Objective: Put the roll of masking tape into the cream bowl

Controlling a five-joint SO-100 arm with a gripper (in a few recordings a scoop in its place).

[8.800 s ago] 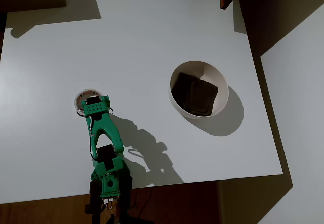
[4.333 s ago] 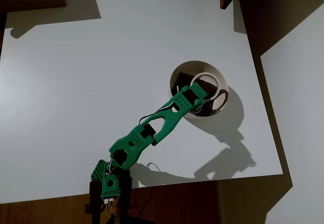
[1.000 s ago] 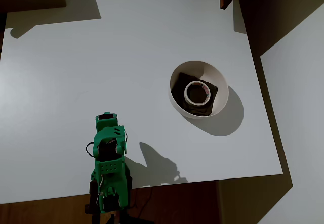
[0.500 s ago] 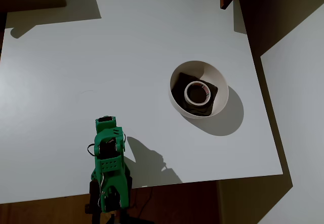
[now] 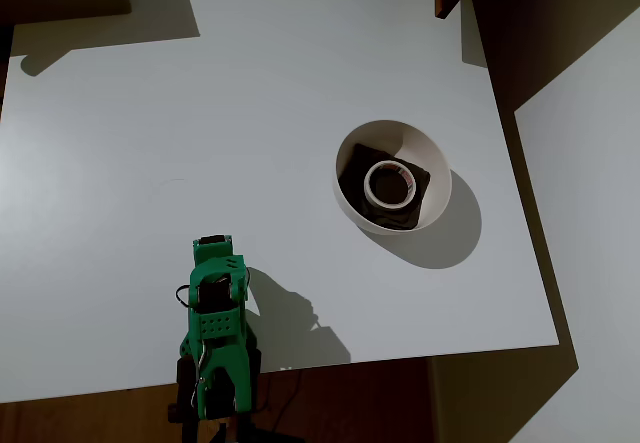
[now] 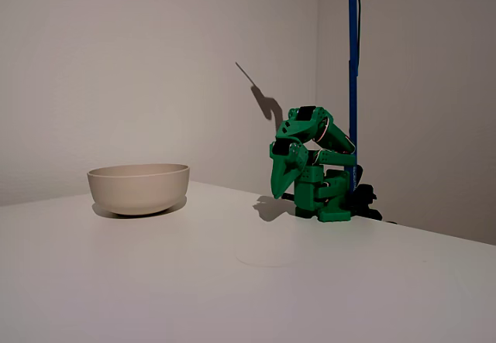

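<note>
Since earlier: folded further back to base; hand (image 6: 280, 179) together, empty. Roll of masking tape (image 5: 389, 184) inside cream bowl (image 5: 431, 158); nothing left.

A white surface (image 5: 250, 83) stands against plain pale walls (image 6: 139, 64); a blue pole (image 6: 353, 72) rises in the corner, hard shadows falling across.

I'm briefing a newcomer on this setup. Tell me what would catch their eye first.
The bright green arm, folded up at the bottom edge of the white table in the overhead view, its claw pointing down in the fixed view. Next, the cream bowl right of centre, with the roll of masking tape lying inside on a dark square thing.
</note>
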